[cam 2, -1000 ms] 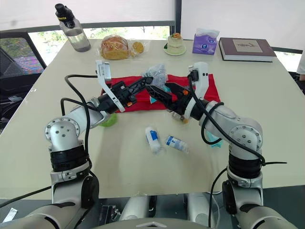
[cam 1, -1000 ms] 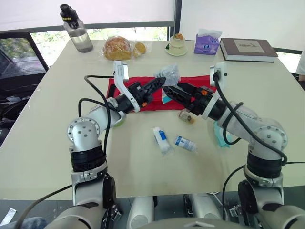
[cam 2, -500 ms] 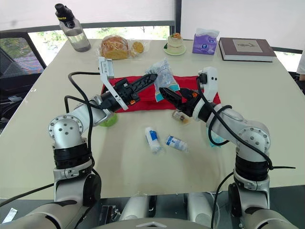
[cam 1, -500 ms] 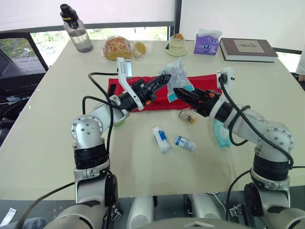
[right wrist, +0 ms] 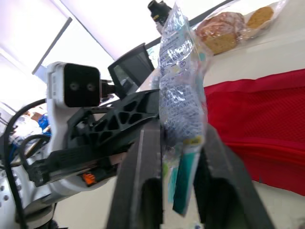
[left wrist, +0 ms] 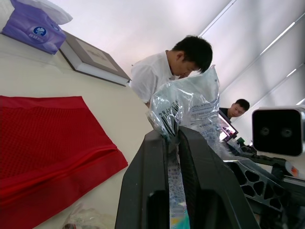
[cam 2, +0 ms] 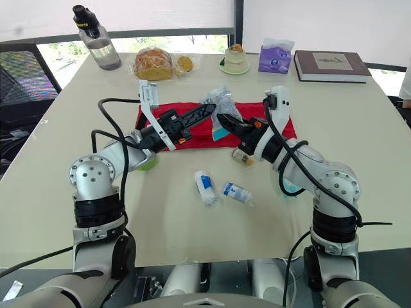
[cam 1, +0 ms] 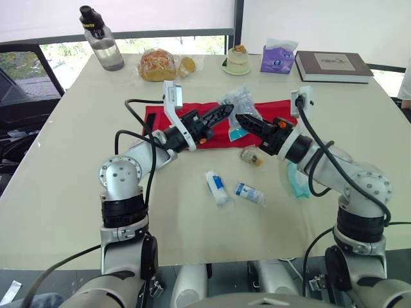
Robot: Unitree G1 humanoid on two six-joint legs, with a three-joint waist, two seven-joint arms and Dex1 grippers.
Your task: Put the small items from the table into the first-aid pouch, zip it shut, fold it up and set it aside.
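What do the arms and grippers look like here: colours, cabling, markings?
Left arm and right arm are silver-grey metal with round bolted joint caps and black bands below the shoulders. Black cables loop along each forearm to a white camera module at the wrist. The left gripper and right gripper each have two black lattice-ribbed fingers with small orange marks near the base.

One red pouch [cam 1: 155, 117], one clear packet [cam 1: 237, 102], two white-and-blue tubes [cam 1: 217, 187] [cam 1: 249, 192], one small wrapped item [cam 1: 252, 155], one teal piece [cam 1: 297, 181], one bottle [cam 1: 103, 42], one tissue pack [cam 1: 278, 58], one book [cam 1: 334, 65], two people [left wrist: 169, 71] [left wrist: 238, 107]
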